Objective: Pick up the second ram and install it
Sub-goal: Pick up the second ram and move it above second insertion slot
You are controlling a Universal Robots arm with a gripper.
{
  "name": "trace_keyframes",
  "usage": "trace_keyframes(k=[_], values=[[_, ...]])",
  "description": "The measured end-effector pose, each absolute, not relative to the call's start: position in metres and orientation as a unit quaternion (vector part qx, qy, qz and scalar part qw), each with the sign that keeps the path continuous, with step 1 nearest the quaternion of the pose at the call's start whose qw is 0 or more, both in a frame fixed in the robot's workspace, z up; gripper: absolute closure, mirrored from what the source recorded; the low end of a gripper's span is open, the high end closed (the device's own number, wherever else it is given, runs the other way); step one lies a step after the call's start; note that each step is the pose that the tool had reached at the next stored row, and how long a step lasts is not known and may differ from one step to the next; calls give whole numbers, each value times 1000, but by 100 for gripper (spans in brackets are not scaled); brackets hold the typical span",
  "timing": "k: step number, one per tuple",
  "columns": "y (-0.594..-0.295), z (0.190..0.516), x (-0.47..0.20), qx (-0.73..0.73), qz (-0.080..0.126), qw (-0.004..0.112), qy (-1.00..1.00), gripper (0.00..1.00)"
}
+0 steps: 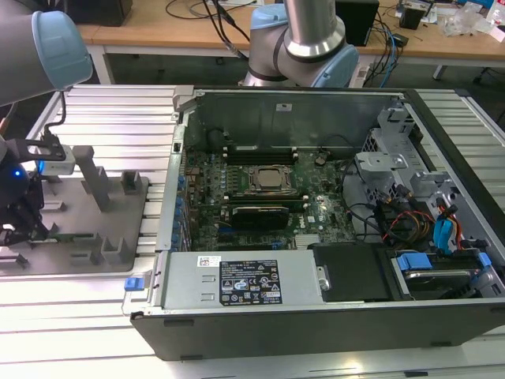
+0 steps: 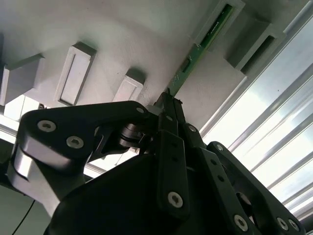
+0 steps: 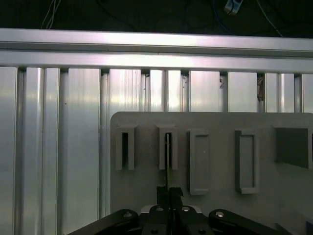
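On the grey plastic fixture [image 3: 215, 147], edge-up in a slotted block: second ram [image 2: 205, 38], a thin dark-green memory stick. Black gripper [image 2: 168, 99] clamped on its end. Likely light, stiff, fragile; hold by edges.

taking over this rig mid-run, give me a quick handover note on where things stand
Gripper: shut on one end of the second ram.
Second ram: upright on edge in a slotted grey fixture block on the fixture plate, at the exterior view's left of the open computer case.
Done: grasp made.
Left: ram not yet lifted out, not yet in the motherboard.
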State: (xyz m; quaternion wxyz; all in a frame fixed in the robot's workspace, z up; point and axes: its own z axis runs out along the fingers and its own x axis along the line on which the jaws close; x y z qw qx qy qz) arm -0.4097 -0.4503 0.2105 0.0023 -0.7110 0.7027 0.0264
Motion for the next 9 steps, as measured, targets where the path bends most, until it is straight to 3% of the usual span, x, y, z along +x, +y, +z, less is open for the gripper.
trace_keyframes(k=[9], values=[[-450, 220, -410, -711, 26, 2, 703, 91]])
